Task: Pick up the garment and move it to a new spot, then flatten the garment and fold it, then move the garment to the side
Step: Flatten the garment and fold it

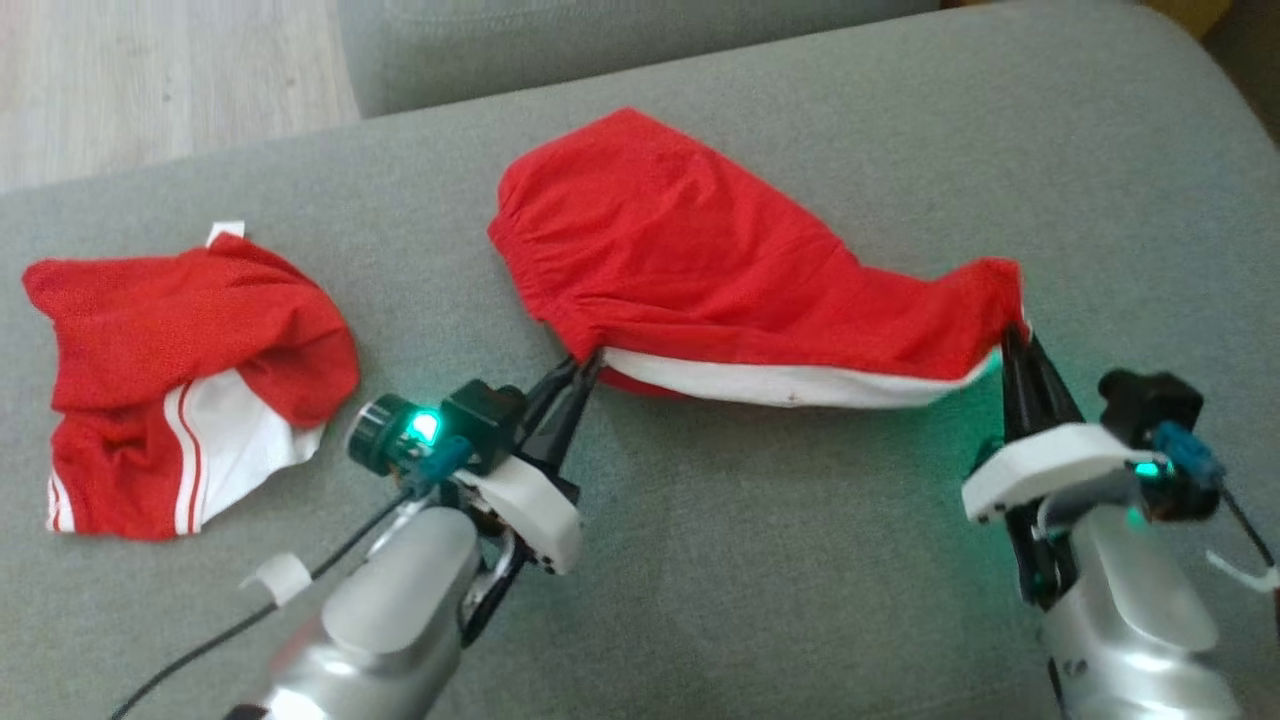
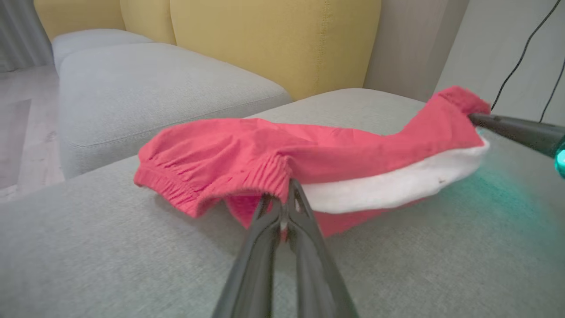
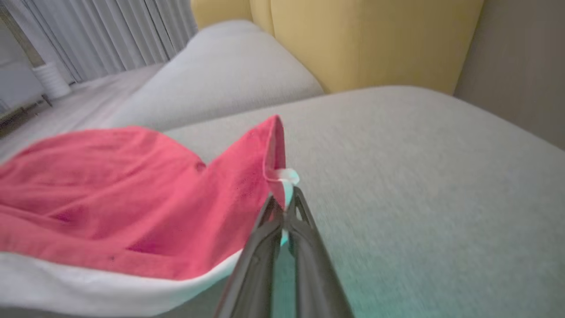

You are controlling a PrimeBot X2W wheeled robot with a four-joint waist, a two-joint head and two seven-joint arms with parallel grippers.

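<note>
The garment (image 1: 700, 270) is a pair of red shorts with a white side panel, stretched across the grey cushion and lifted at both near corners. My left gripper (image 1: 585, 368) is shut on its elastic waistband edge; in the left wrist view the fingers pinch the garment (image 2: 247, 159) at the gathered hem, left gripper (image 2: 284, 201). My right gripper (image 1: 1015, 335) is shut on the other corner, where red cloth and white trim meet. The right wrist view has the right gripper (image 3: 284, 205) pinching the raised tip of the garment (image 3: 132, 194).
A second pair of red and white shorts (image 1: 180, 390) lies crumpled at the left of the grey cushion (image 1: 750, 560). Beyond are another grey cushion (image 2: 145, 88), a yellow backrest (image 2: 273, 39) and wooden floor (image 1: 160, 70). Bare cushion lies in front of the grippers.
</note>
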